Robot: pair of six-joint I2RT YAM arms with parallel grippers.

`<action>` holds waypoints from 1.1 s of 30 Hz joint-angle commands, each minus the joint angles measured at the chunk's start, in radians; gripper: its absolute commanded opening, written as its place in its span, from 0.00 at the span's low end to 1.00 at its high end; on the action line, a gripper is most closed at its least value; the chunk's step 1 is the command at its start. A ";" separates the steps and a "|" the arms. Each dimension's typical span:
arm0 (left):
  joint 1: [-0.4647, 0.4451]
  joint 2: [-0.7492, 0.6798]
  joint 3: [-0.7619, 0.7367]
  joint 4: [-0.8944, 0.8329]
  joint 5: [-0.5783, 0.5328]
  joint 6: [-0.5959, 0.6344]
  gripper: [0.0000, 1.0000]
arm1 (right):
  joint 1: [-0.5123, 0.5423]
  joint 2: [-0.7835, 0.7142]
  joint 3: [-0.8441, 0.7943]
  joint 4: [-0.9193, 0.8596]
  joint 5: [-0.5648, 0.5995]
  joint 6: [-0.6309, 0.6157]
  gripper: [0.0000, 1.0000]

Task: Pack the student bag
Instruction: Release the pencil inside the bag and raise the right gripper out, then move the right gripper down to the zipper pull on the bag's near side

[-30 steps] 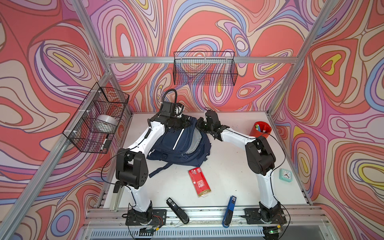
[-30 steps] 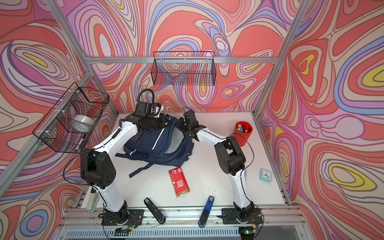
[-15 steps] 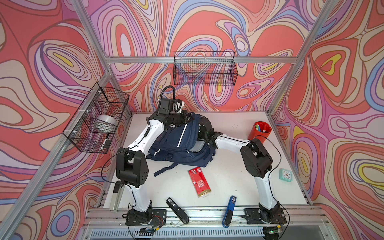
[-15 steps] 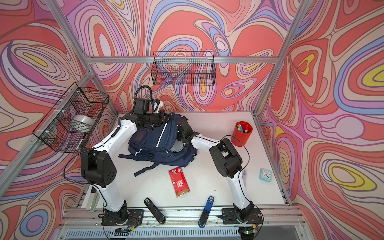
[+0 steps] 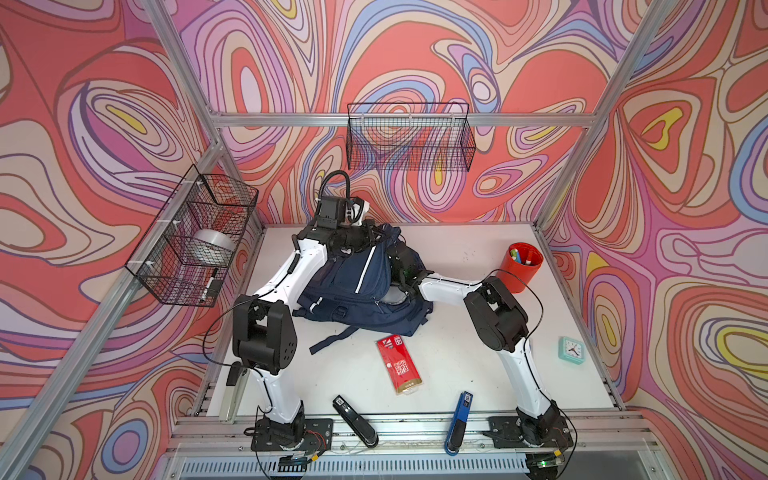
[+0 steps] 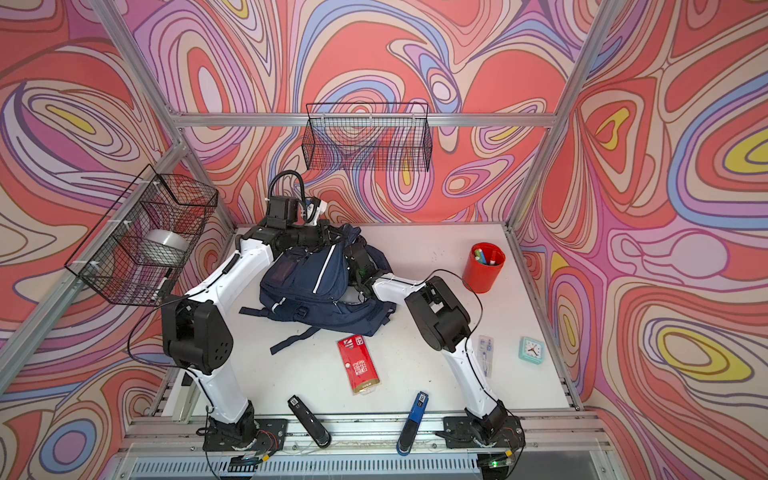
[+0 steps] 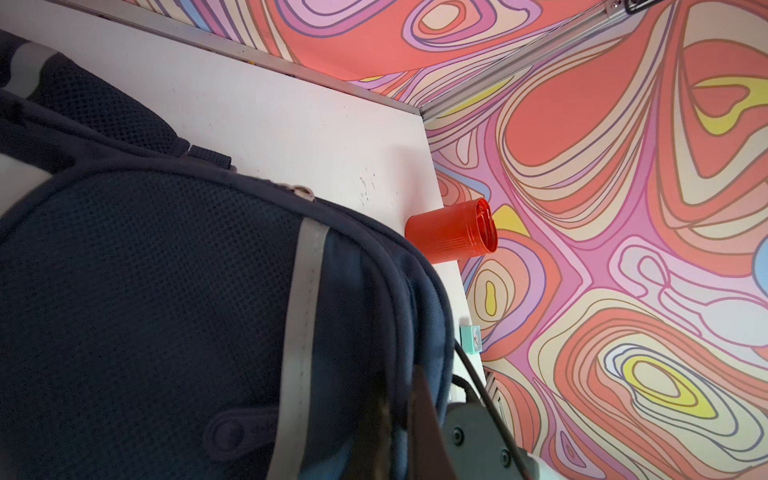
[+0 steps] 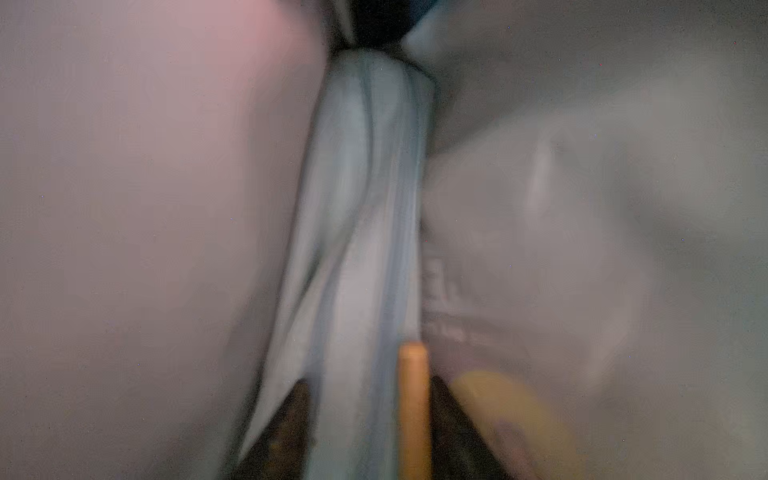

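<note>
The student bag [image 5: 357,286] [image 6: 307,282], navy with thin white stripes, stands at the table's back left, its top lifted. My left gripper [image 5: 374,235] [image 7: 399,415] is shut on the fabric edge at the bag's top. My right arm [image 5: 444,286] reaches in from the right, and its gripper is hidden inside the bag in both top views. The right wrist view is dim and blurred. There my right gripper [image 8: 370,380] has its fingers apart inside the bag, with pale blue-grey fabric [image 8: 361,208] and an orange strip [image 8: 413,407] between them.
A red cup [image 5: 521,266] of pens stands at the back right, and a teal clock [image 5: 572,351] sits by the right edge. In front lie a red packet [image 5: 399,370], a black stapler [image 5: 355,419] and a blue stapler [image 5: 459,419]. Wire baskets [image 5: 409,137] [image 5: 195,241] hang on the walls.
My left gripper has raised the bag's top and drawn it back. My right gripper has moved from beside the bag into its opening, and its jaws have spread.
</note>
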 commanded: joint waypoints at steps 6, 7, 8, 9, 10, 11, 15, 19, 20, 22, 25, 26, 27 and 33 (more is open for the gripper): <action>0.003 -0.034 0.000 0.037 0.041 0.030 0.00 | -0.054 -0.151 -0.101 -0.197 -0.062 -0.122 0.61; 0.003 -0.034 -0.003 0.040 0.041 0.030 0.00 | -0.064 -0.171 -0.118 -0.206 -0.069 -0.126 0.61; 0.003 -0.036 -0.009 0.048 0.040 0.027 0.00 | -0.072 -0.195 -0.137 -0.216 -0.074 -0.132 0.61; 0.003 -0.037 -0.015 0.057 0.040 0.024 0.00 | -0.079 -0.214 -0.156 -0.225 -0.076 -0.136 0.61; 0.004 -0.038 -0.023 0.062 0.039 0.020 0.00 | -0.087 -0.237 -0.175 -0.243 -0.078 -0.142 0.62; 0.003 -0.036 -0.027 0.062 0.038 0.020 0.00 | -0.098 -0.258 -0.188 -0.265 -0.081 -0.150 0.63; 0.004 -0.035 -0.055 0.055 0.016 0.025 0.00 | -0.122 -0.342 -0.241 -0.334 -0.085 -0.221 0.71; 0.002 -0.039 -0.073 0.004 -0.061 0.072 0.00 | -0.124 -0.453 -0.270 -0.458 -0.002 -0.370 0.92; 0.002 -0.037 -0.073 -0.004 -0.068 0.083 0.00 | -0.124 -0.481 -0.282 -0.480 0.020 -0.402 0.93; 0.002 -0.031 -0.068 -0.029 -0.083 0.103 0.00 | -0.124 -0.567 -0.323 -0.507 0.078 -0.466 0.93; 0.002 -0.025 -0.066 -0.048 -0.099 0.122 0.00 | -0.124 -0.721 -0.471 -0.395 0.158 -0.537 0.92; 0.002 -0.023 -0.066 -0.053 -0.103 0.127 0.00 | -0.124 -0.767 -0.525 -0.341 0.161 -0.556 0.92; 0.002 -0.020 -0.066 -0.057 -0.103 0.130 0.00 | -0.124 -0.815 -0.581 -0.285 0.164 -0.580 0.97; 0.002 -0.006 -0.069 -0.054 -0.082 0.119 0.00 | -0.134 -0.856 -0.642 -0.332 0.100 -0.618 0.92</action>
